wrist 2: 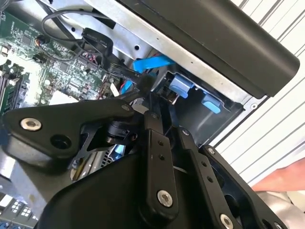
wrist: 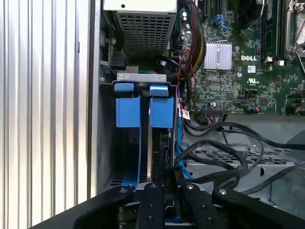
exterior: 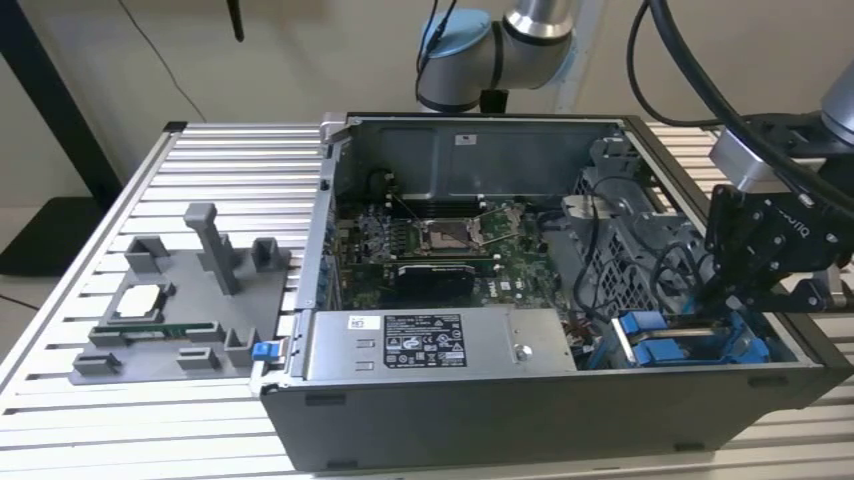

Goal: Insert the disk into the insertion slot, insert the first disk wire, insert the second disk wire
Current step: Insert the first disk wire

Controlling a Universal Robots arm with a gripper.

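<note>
Gripper [wrist: 164,171] pinched narrow at the open end of the slot [wrist: 141,77] — disk [wrist: 161,143] sits edge-on inside, straight ahead of the tips, long axis running away from them.

A plain cream wall [exterior: 307,60] closes the far side of the scene, evenly and softly lit, with a thin dark cable [exterior: 158,60] running down across it. At the exterior view's left a dark post [exterior: 60,110] slants down to a black base [exterior: 40,235] on the pale floor [exterior: 16,290]. The work surface is a table [exterior: 227,165] of ribbed silver metal slats, which also appear in the first wrist view [wrist: 43,95] and the second wrist view [wrist 2: 281,28]
</note>
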